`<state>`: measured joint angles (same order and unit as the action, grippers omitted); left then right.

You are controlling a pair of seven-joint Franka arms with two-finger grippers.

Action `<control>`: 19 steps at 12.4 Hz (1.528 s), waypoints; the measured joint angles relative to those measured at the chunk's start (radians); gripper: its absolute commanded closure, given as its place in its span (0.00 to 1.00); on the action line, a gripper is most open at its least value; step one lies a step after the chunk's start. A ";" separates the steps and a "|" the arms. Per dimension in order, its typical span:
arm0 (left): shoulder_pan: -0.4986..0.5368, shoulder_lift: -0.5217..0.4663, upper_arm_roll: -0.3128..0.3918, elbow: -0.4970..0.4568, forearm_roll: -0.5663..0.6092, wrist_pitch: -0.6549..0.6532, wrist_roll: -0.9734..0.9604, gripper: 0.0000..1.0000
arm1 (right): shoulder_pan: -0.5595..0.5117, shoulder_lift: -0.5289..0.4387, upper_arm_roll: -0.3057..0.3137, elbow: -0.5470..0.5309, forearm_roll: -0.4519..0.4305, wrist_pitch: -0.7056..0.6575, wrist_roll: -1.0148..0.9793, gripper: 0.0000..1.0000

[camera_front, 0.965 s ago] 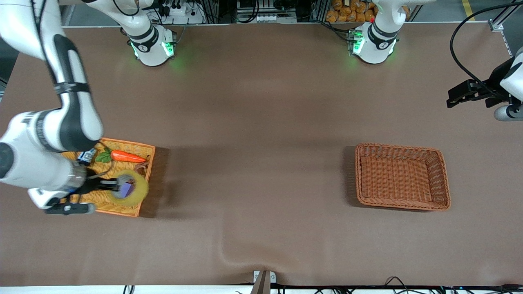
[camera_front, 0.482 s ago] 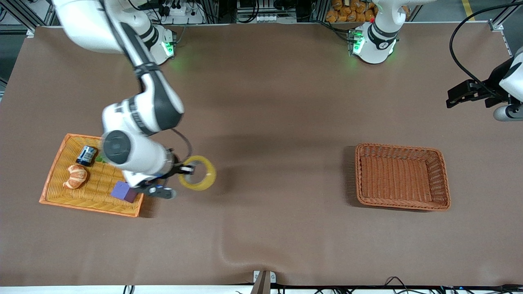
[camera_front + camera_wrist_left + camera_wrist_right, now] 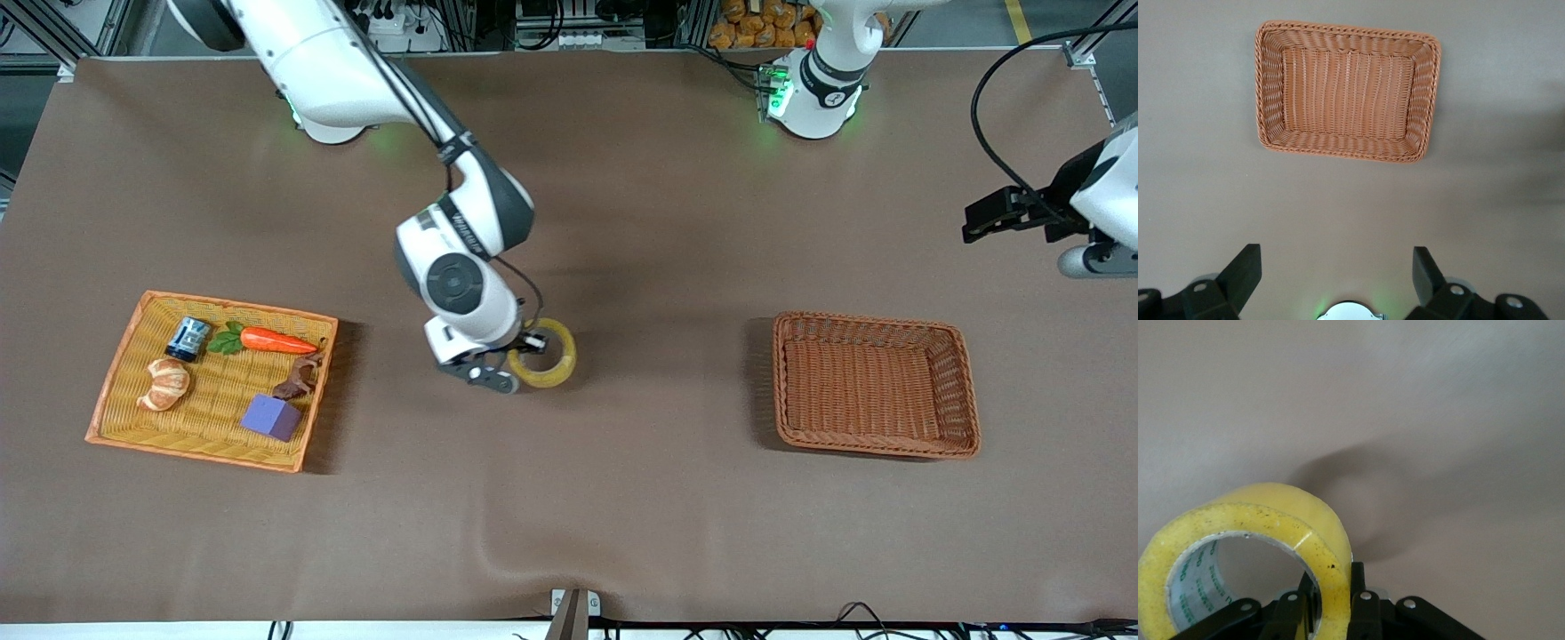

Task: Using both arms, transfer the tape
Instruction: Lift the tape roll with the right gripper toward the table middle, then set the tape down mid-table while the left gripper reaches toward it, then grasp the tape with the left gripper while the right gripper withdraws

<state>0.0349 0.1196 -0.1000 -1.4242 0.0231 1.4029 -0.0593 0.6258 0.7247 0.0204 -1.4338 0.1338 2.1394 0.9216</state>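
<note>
A brown cloth covers the table (image 3: 622, 498), with a soft fold near the edge closest to the front camera. Along the top of the front view stand the two white arm bases with green lights, and past them racks, cables and a power strip crowd the room's edge.

The tape (image 3: 544, 355) is a wide ring of translucent yellow film with a grey core; the right wrist view shows green print on the inside of the core and small dark specks on the yellow face (image 3: 1238, 547). It hangs over the bare middle of the table, between the two baskets, casting a shadow on the cloth.

The right gripper (image 3: 524, 345) is clamped on the ring's wall, one finger (image 3: 1357, 600) outside and the other inside the hole. The right arm reaches from its base down over the table's middle.

The left gripper (image 3: 1336, 277) waits high over the left arm's end of the table, its fingers spread wide apart, looking down at the empty basket (image 3: 876, 384).

The orange basket (image 3: 116, 391) toward the right arm's end holds a carrot (image 3: 267, 340), a croissant (image 3: 165, 384), a can (image 3: 188, 338), a purple cube (image 3: 272, 417) and a small brown thing (image 3: 300, 380).
</note>
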 measured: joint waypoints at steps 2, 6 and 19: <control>-0.003 0.020 0.000 -0.001 0.000 0.000 0.000 0.00 | 0.037 0.049 -0.001 -0.002 0.001 0.061 0.023 1.00; -0.051 0.049 -0.005 -0.009 -0.005 0.047 0.001 0.00 | 0.059 0.100 -0.003 0.003 0.001 0.148 0.050 0.00; -0.421 0.420 -0.025 -0.027 -0.092 0.547 -0.350 0.00 | -0.390 -0.144 -0.052 0.041 0.001 -0.235 -0.526 0.00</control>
<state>-0.3861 0.5395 -0.1253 -1.4509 -0.0686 1.9495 -0.4088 0.2356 0.5805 -0.0316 -1.3929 0.1344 1.9039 0.3954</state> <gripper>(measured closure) 0.000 0.000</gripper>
